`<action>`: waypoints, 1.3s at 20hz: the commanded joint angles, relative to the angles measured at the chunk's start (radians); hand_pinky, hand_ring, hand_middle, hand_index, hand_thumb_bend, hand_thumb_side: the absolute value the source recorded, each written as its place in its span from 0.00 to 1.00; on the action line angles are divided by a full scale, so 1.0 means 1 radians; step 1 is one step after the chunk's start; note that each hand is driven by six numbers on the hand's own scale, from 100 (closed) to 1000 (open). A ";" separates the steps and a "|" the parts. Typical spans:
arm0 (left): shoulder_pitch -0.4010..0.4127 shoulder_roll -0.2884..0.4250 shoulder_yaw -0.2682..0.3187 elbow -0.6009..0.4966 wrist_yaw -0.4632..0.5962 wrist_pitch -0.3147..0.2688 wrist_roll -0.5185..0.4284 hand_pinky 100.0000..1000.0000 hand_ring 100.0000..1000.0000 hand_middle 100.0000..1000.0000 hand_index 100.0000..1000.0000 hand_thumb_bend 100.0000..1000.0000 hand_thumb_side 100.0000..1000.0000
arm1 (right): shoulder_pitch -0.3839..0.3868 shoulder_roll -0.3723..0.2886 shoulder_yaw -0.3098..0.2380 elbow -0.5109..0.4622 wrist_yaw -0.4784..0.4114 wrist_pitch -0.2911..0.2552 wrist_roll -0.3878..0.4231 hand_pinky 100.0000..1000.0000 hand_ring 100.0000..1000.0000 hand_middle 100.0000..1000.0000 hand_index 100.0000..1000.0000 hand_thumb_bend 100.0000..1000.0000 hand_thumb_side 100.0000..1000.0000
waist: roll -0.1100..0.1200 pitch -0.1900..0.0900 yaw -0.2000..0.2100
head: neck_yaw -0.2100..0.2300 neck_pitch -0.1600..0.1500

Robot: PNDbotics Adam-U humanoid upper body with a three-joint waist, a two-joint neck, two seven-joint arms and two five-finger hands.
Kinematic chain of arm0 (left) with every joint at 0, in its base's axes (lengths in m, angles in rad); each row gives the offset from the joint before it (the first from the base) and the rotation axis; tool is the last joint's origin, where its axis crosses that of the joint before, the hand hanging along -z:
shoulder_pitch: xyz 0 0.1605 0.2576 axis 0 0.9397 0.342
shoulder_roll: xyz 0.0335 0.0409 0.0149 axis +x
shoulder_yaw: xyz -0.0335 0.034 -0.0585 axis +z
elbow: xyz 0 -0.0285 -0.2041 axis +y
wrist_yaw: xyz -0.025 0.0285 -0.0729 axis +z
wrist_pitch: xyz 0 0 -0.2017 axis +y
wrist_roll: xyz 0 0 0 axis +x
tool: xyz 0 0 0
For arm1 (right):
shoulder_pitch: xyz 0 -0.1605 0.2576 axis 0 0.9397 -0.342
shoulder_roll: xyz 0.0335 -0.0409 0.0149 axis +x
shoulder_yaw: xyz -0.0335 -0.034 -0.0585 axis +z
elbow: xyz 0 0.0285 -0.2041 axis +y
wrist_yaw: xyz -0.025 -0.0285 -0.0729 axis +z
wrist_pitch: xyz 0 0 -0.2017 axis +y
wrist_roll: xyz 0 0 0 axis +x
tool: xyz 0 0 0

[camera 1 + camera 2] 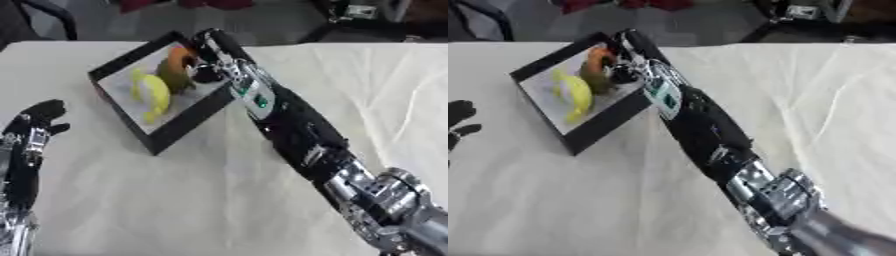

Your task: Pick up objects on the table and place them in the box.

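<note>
At the near right corner of the table [175, 200], which is covered in a pale, creased cloth, the robot's right arm [306, 140] is seen entering the frame, its silver joints nearest the camera and its black forearm stretched diagonally up and to the left. A small green light is shown on the silver wrist section. The arm is extended almost straight, with the right hand [208, 52] reached over the near right wall of the box [149, 140] and held inside it. The fingers of this hand are blurred and partly hidden against the contents, so whether they are curled or straight cannot be told.

Along the near left edge, the left hand [35, 125] is seen resting idle, fingers pointed right and relaxed, with nothing held; its silver and black forearm is run down to the lower left corner. In the right eye view only its dark fingertips are shown at the left border.

Farther back, the black-walled box is set askew on the cloth, one corner pointed toward the camera, its floor pale. Inside it, a yellow object [153, 95] is laid along the middle, and an orange object and a dark green one are placed just beyond it, touching or nearly touching the right hand. What these items are cannot be made out beyond colour and curved shape.

Beyond the far table edge, a grey floor and dark furniture are visible.
</note>
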 commanded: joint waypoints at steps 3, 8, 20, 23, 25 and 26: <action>-0.018 0.005 -0.002 -0.019 0.006 -0.002 -0.003 0.76 0.82 0.74 0.78 0.07 0.73 | -0.008 0.000 -0.007 0.013 0.040 -0.010 -0.037 0.70 0.61 0.55 0.66 0.00 0.34 | 0.013 0.006 -0.001 | 0.005 -0.002; -0.016 0.006 -0.002 -0.018 0.007 -0.001 -0.002 0.76 0.82 0.74 0.78 0.07 0.73 | -0.002 -0.007 0.001 0.011 0.106 -0.027 -0.054 0.71 0.63 0.58 0.83 0.30 0.61 | 0.011 0.004 -0.005 | 0.011 -0.002; 0.001 0.020 0.012 -0.016 -0.001 0.000 0.010 0.76 0.82 0.74 0.78 0.08 0.73 | 0.038 -0.087 0.032 -0.161 0.090 -0.043 0.005 0.73 0.66 0.63 0.90 0.34 0.64 | 0.000 -0.004 -0.047 | 0.047 -0.002; 0.013 0.032 0.022 -0.014 -0.007 0.003 0.019 0.76 0.82 0.74 0.78 0.08 0.73 | 0.085 -0.147 0.054 -0.290 -0.016 -0.049 0.060 0.72 0.66 0.63 0.88 0.29 0.64 | -0.015 -0.013 -0.080 | 0.072 -0.002; 0.021 0.042 0.030 -0.013 -0.012 0.004 0.026 0.76 0.82 0.74 0.78 0.08 0.73 | 0.139 -0.201 0.068 -0.398 -0.111 -0.044 0.101 0.72 0.66 0.63 0.88 0.27 0.62 | -0.026 -0.020 -0.103 | 0.092 -0.002; 0.026 0.046 0.034 -0.012 -0.017 0.005 0.030 0.76 0.82 0.74 0.78 0.08 0.73 | 0.166 -0.226 0.075 -0.447 -0.154 -0.037 0.124 0.72 0.66 0.63 0.88 0.24 0.61 | -0.031 -0.024 -0.114 | 0.102 -0.002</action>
